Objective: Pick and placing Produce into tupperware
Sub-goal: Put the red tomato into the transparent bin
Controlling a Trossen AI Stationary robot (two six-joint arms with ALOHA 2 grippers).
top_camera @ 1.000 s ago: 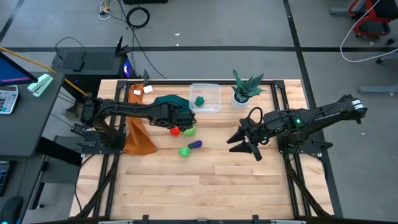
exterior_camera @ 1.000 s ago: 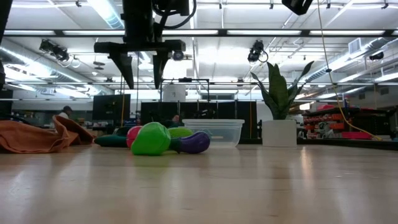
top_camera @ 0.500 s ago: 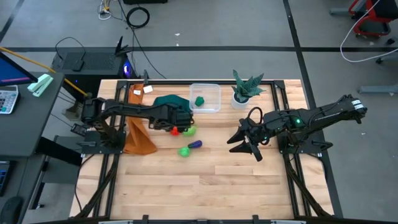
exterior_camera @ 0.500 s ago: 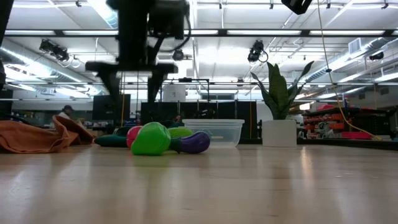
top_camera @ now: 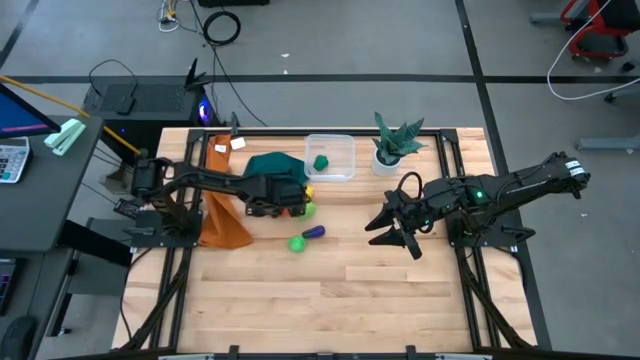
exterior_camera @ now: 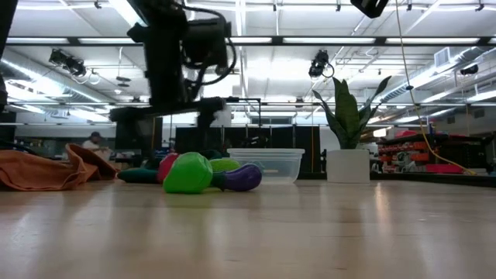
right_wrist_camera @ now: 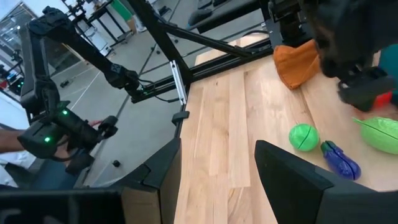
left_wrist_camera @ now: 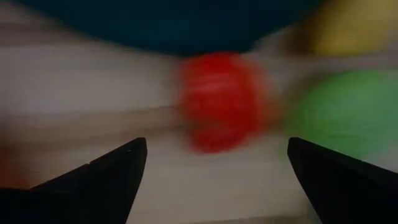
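Note:
My left gripper [top_camera: 288,208] [left_wrist_camera: 216,146] is open and hangs low over the red produce [left_wrist_camera: 221,102], which lies on the wood just ahead of its fingertips, untouched. A light green piece [left_wrist_camera: 348,112] [top_camera: 308,209] and a yellow one [top_camera: 308,192] lie beside the red. A round green piece [top_camera: 297,243] and the purple one [top_camera: 314,232] sit nearer the table's near edge. The clear tupperware [top_camera: 340,148] holds a dark green piece [top_camera: 321,162]. My right gripper [top_camera: 400,235] [right_wrist_camera: 217,155] waits, open, right of the produce.
A teal cloth [top_camera: 268,165] lies against the produce's far side and an orange cloth [top_camera: 222,222] lies to the left. A potted plant [top_camera: 392,145] stands right of the tupperware. Bare wood [top_camera: 340,300] stretches toward the near edge.
My left gripper has come down toward the red produce, shifting a little toward the table's near edge, with its fingers still apart. The produce and the tupperware have stayed where they were.

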